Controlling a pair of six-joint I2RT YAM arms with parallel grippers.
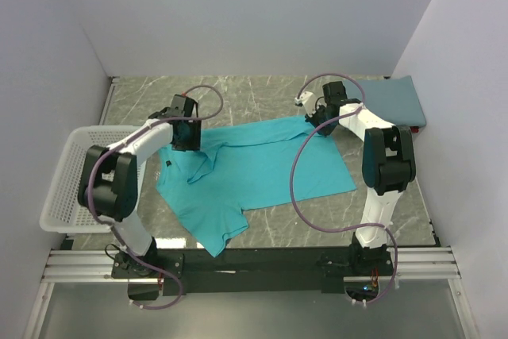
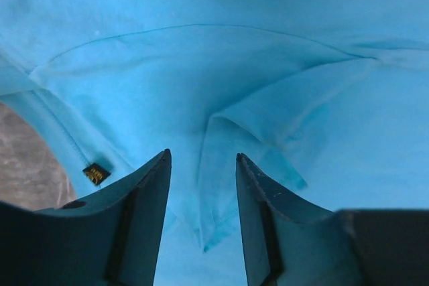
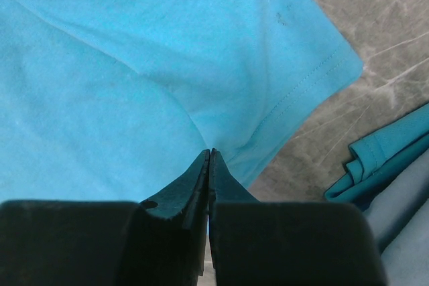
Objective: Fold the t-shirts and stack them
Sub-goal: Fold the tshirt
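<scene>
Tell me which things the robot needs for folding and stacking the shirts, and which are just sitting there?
For the job:
- teal t-shirt, spread out
- folded slate-blue t-shirt, at the far right
- left tool, open above the teal one
- right tool, pinched shut on its edge

Just sitting there:
- white basket, left of the table

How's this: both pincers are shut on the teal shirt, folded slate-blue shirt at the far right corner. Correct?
No. The left wrist view shows the left pincer open, jaws apart above the teal shirt; only the right pincer is shut on it.
</scene>
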